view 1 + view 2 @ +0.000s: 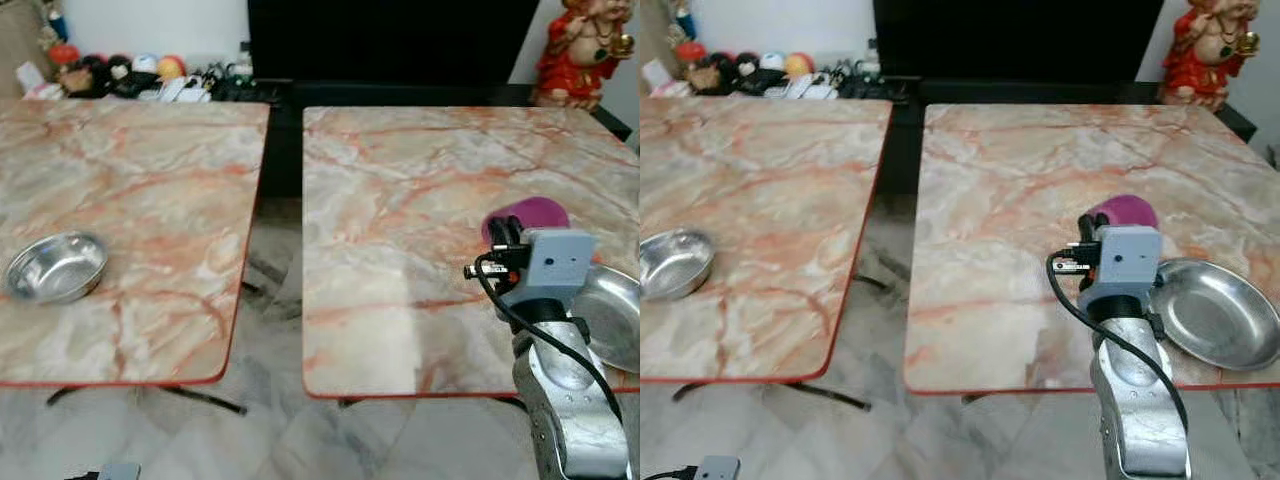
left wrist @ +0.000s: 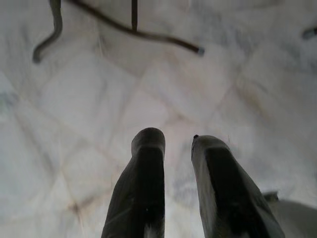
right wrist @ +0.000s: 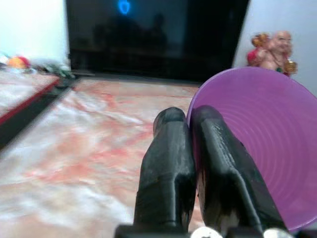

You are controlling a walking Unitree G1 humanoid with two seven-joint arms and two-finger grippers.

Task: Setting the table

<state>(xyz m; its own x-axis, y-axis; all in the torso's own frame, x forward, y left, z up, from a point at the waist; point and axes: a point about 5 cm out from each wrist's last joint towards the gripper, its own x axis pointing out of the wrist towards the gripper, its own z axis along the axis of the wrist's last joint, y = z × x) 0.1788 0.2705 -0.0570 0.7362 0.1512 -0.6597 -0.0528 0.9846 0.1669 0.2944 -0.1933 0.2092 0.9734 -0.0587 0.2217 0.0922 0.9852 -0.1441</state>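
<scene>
My right gripper is shut on the rim of a purple plastic cup, held above the right marble table. In the eye views the purple cup peeks out behind my grey wrist block. A steel plate lies on that table just right of the arm, near the front edge. A small steel bowl sits on the left marble table at its left side. My left gripper hangs low over the tiled floor, its fingers slightly apart with nothing between them.
A gap of tiled floor separates the two tables. A dark TV cabinet stands behind them, a red statue at the back right, and small toys and clutter at the back left. Black table legs cross the floor.
</scene>
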